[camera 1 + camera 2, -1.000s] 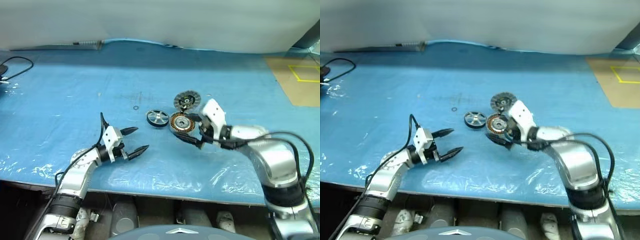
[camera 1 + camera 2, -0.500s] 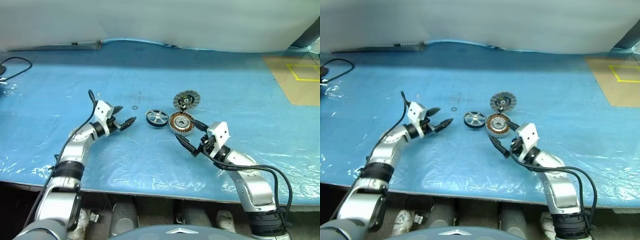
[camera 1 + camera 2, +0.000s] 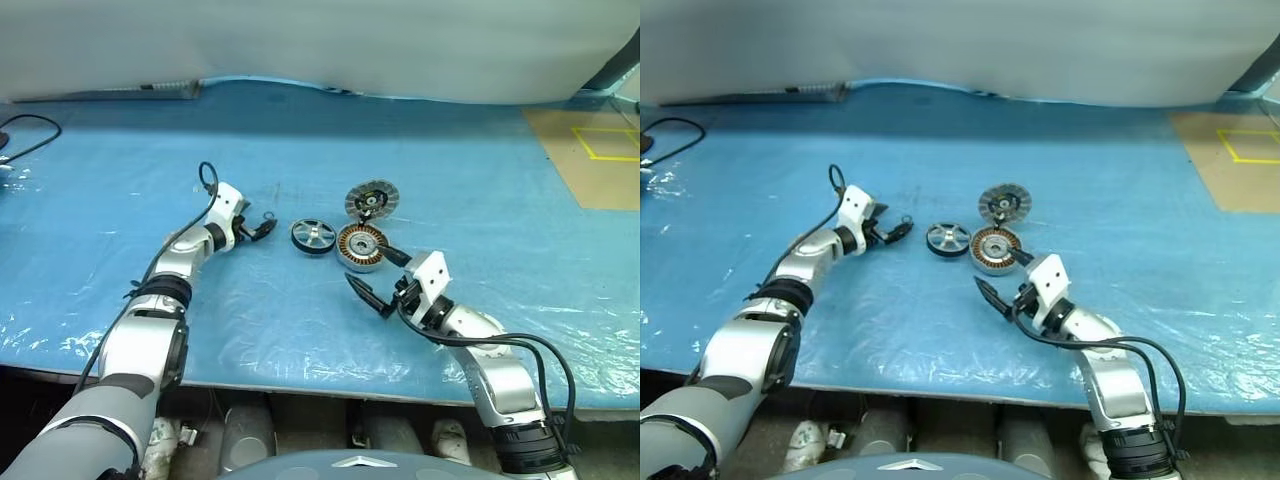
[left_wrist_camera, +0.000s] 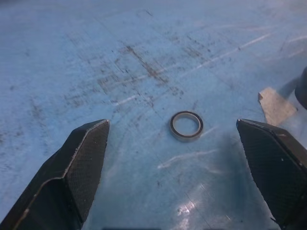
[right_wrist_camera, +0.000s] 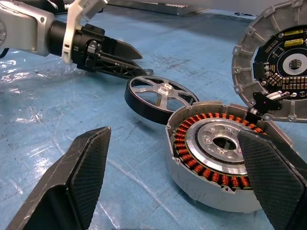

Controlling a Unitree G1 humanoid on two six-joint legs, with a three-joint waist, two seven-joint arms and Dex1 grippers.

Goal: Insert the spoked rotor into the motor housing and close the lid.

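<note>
Right now both claws stand apart and empty: left gripper [image 3: 262, 227] at nine o'clock of the spoked rotor [image 3: 314, 236], right gripper [image 3: 378, 283] at six o'clock of the motor housing [image 3: 362, 246]. Risk: the left straddles a small ring [image 4: 186, 125] and might grab it instead

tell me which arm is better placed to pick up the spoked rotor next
Left, probably. The left gripper is open beside the spoked rotor, pointing past it. The right gripper is open too, but fronts the motor housing, which lies between it and the rotor.
</note>
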